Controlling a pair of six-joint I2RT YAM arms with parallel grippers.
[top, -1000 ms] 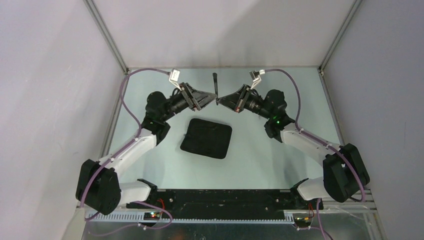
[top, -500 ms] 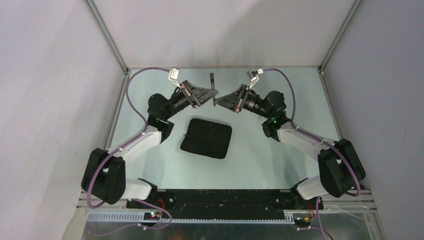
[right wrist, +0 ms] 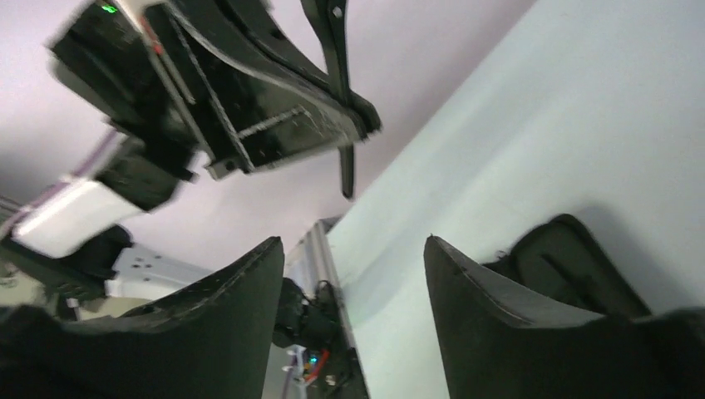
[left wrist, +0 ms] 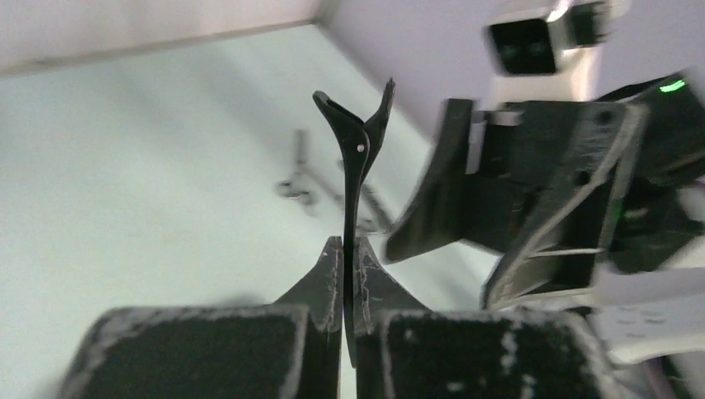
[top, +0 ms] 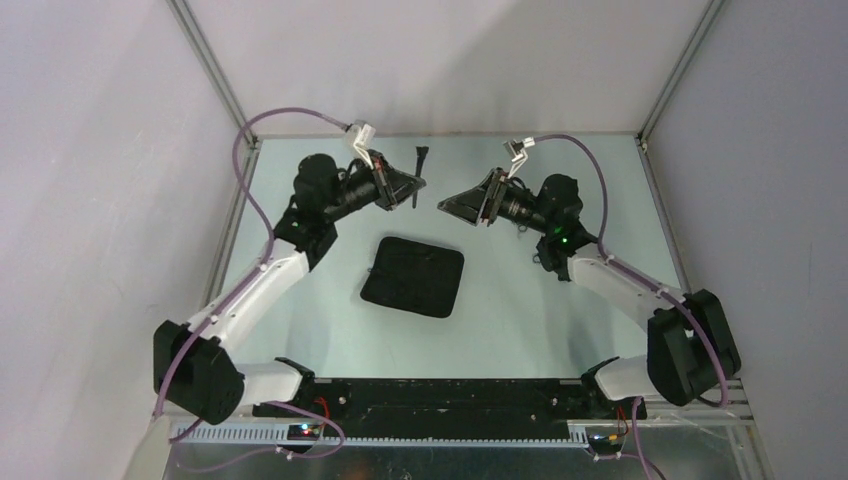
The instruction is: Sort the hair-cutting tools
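A thin black clip [left wrist: 359, 145] stands upright between the pads of my left gripper [left wrist: 349, 249], which is shut on its lower end. From above, the clip [top: 421, 158] sticks up past the left gripper [top: 416, 186] over the far middle of the table. My right gripper [top: 444, 203] faces it from the right, a short gap away, open and holding nothing; in its own view the right gripper [right wrist: 353, 258] looks at the held clip [right wrist: 336, 46]. Blurred silvery tools [left wrist: 298, 179] lie on the table beyond the clip. The comb is out of view.
A black rectangular zip case [top: 412, 277] lies flat in the middle of the table, nearer than both grippers, and shows as the case [right wrist: 574, 258] behind the right finger. Walls and metal frame rails [top: 215, 75] enclose the far side.
The right gripper opened and let go of the clip, then drew back slightly right. The left gripper shut on the clip.
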